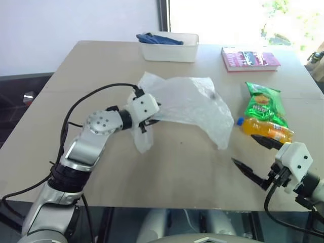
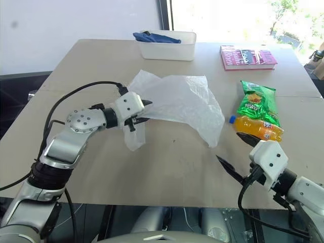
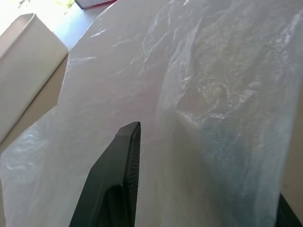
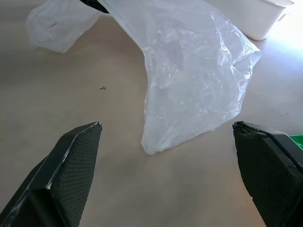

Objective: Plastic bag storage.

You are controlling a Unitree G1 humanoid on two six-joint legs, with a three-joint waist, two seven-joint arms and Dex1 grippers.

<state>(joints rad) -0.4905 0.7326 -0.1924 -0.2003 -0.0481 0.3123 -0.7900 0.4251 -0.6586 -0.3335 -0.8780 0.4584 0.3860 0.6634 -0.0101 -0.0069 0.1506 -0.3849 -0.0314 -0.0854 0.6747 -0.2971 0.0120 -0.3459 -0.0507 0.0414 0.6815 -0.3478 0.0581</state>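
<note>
While the plastic bag [image 1: 190,106] drapes mid-table, bare tabletop [image 1: 177,172] surrounds it.

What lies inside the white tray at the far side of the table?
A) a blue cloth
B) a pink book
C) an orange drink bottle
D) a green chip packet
A: a blue cloth lies in the white tray, while the orange drink bottle, the pink book and the green chip packet all lie on the table outside it.
</note>
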